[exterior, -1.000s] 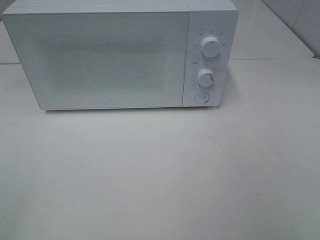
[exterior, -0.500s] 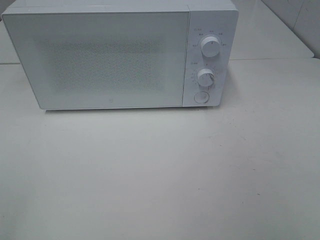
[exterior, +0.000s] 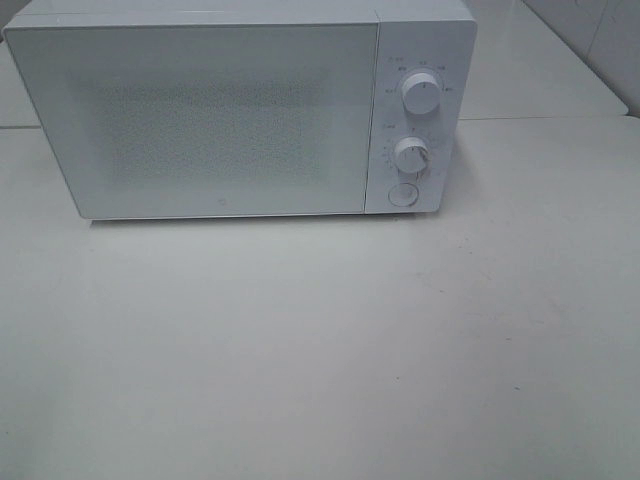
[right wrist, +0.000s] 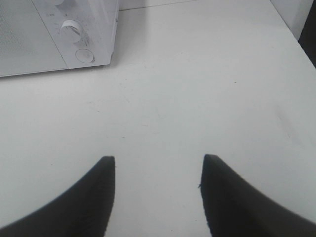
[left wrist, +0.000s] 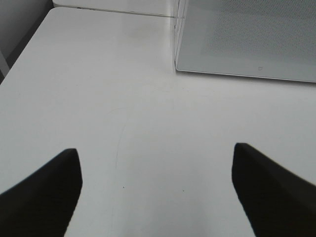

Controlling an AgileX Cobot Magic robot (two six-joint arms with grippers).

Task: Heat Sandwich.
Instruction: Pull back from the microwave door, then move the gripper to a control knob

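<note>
The sandwich is out of view in every frame. A white microwave (exterior: 240,110) stands at the back of the table with its door shut; its corner shows in the left wrist view (left wrist: 247,39) and its knobs in the right wrist view (right wrist: 74,29). My left gripper (left wrist: 157,153) hovers over bare table, open wide, with nothing between its dark fingers (left wrist: 44,197). My right gripper (right wrist: 157,163) is open too, empty, over the table to the right of the microwave. Neither arm appears in the exterior high view.
The microwave's panel carries two round knobs (exterior: 421,92) (exterior: 412,156) and a round button (exterior: 402,194). The white table (exterior: 320,350) stretches in front of it. A table edge and a dark gap show at the far right (right wrist: 308,29).
</note>
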